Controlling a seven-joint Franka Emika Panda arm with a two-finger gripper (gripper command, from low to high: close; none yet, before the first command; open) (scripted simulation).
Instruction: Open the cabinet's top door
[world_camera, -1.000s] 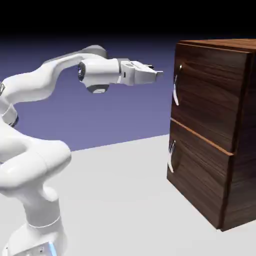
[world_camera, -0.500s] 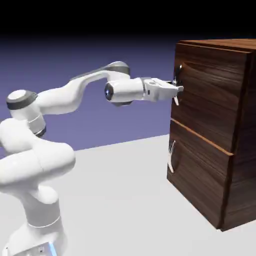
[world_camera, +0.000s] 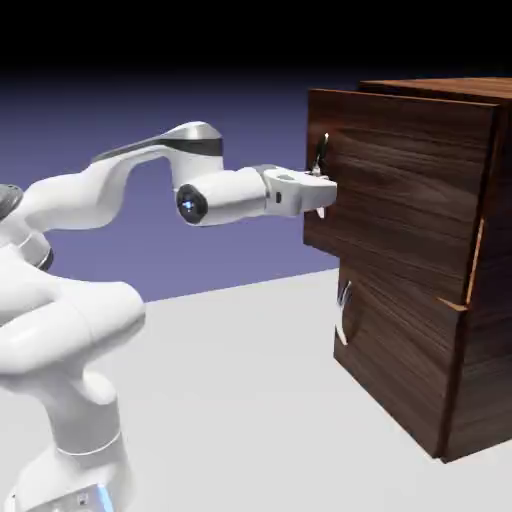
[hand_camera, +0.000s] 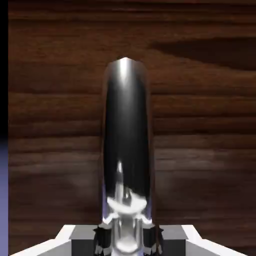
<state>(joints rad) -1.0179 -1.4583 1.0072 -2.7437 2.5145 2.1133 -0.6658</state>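
The dark wood-grain cabinet (world_camera: 420, 360) stands at the exterior view's right. Its top door (world_camera: 400, 180) juts out from the cabinet's front toward the arm, with a gap showing at its right edge. My gripper (world_camera: 322, 192) is shut on the top door's curved silver handle (world_camera: 322, 150), reaching level from the left. In the hand view that handle (hand_camera: 126, 135) runs straight up the middle, large and shiny, and my gripper (hand_camera: 127, 239) is clamped around its middle. The door's wood (hand_camera: 200, 125) fills the picture behind it.
The lower panel (world_camera: 400, 350) lies flush with the cabinet, its own silver handle (world_camera: 343, 312) below my hand. The white table (world_camera: 230, 400) stretches between the robot's base and the cabinet.
The gripper went from open and short of the cabinet to shut on the top handle. It then drew back left, and the top door came out with it.
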